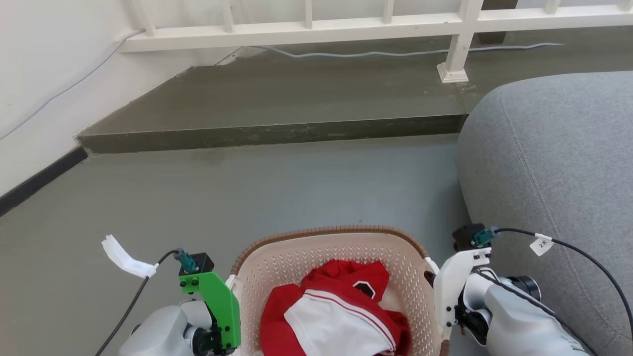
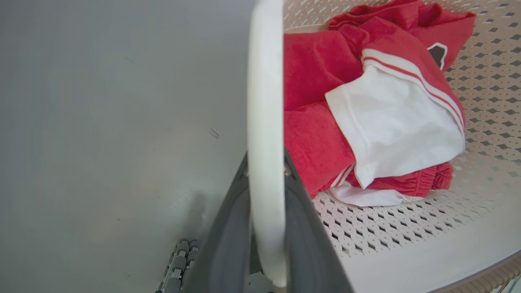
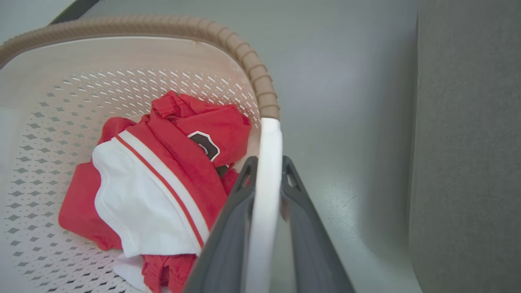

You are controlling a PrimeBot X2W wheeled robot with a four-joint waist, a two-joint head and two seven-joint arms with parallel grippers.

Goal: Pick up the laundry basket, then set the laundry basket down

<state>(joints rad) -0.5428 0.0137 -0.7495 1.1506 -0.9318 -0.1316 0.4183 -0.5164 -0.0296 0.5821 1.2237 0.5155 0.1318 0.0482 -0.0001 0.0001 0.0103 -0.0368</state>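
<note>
As the left gripper (image 2: 266, 162) and right gripper (image 3: 268, 162) had their jaws closed on its white side handles (image 2: 264, 81), the cream, brown-rimmed perforated plastic laundry basket (image 1: 296, 257) was held between them over the grey floor (image 1: 247, 188). Level, synchronised arm travel was judged essential.

A small white tag (image 1: 542, 244) on the black cable (image 1: 595, 262), lower right of the frame, reads "2" followed by an unclear mark
</note>
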